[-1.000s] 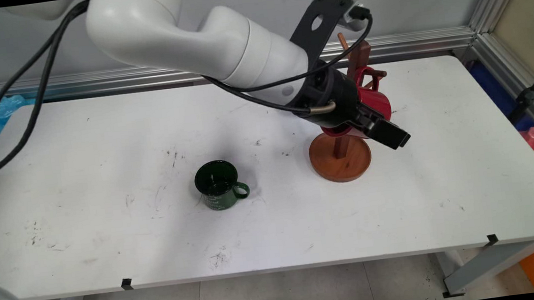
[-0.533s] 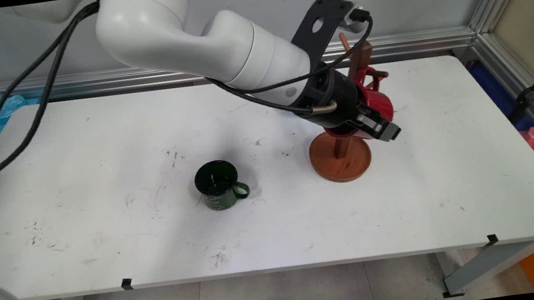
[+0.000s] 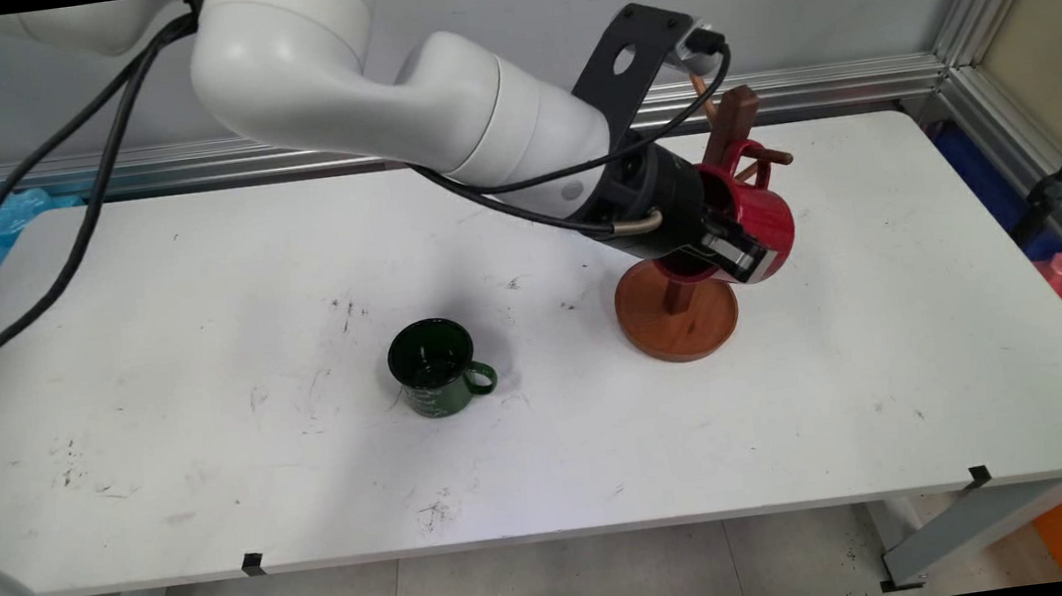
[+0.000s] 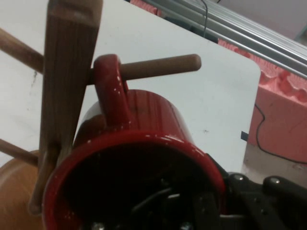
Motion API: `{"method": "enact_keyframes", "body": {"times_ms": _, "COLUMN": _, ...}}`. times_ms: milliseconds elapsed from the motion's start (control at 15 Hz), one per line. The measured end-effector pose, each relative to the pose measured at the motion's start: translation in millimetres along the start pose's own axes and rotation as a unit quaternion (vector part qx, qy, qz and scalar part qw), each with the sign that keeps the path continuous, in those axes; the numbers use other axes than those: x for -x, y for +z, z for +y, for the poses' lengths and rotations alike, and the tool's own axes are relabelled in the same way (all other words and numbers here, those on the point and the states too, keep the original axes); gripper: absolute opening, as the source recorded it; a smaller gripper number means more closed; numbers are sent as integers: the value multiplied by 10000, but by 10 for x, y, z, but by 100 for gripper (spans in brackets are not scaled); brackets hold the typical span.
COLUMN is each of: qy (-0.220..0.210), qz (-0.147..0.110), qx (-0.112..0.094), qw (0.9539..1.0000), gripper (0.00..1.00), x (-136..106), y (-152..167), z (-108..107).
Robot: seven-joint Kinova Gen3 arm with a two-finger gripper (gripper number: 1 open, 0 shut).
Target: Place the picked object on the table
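No lettering reads clearly anywhere; the pale marks on the side of the green enamel mug (image 3: 438, 379) are too small to make out. The white table (image 3: 209, 455) is scuffed with dark smudges and carries two small black tabs on its near edge; behind its far edge runs an aluminium rail below a grey wall, and grey floor tiles show under the near edge.

The hand (image 3: 731, 250) is clamped on the wall of a glossy red mug (image 3: 762, 222), one finger inside the rim and one outside (the hand view looks straight into the mug's dark mouth). The mug lies tipped on its side above the table, its loop handle (image 4: 109, 91) threaded over a round wooden peg (image 4: 158, 67) of the wooden mug tree (image 3: 682, 306). The tree has a flat grained post (image 4: 67, 81), further pegs slanting out, and a round dished base that stands right of the table's middle, towards the far edge.

The green mug stands upright near the table's middle, well apart from the tree, its handle turned towards the right end
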Motion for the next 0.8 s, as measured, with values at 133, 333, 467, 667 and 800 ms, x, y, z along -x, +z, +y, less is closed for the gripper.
{"method": "enact_keyframes", "body": {"times_ms": 133, "qy": 5, "qz": 0, "qx": 3, "qw": 10000, "gripper": 0, "x": 13, "y": -9, "z": -4}}
{"method": "enact_keyframes", "body": {"times_ms": 333, "qy": 23, "qz": 26, "qx": 11, "qw": 10000, "gripper": 0, "x": 10, "y": -35, "z": -10}}
{"method": "enact_keyframes", "body": {"times_ms": 467, "qy": 42, "qz": 62, "qx": 11, "qw": 10000, "gripper": 0, "x": -10, "y": -69, "z": -18}}
{"method": "enact_keyframes", "body": {"times_ms": 667, "qy": 70, "qz": 130, "qx": 18, "qw": 9999, "gripper": 0, "x": -57, "y": -132, "z": -28}}
{"method": "enact_keyframes", "body": {"times_ms": 800, "qy": 86, "qz": 176, "qx": 23, "qw": 9998, "gripper": 0, "x": -89, "y": -176, "z": -33}}
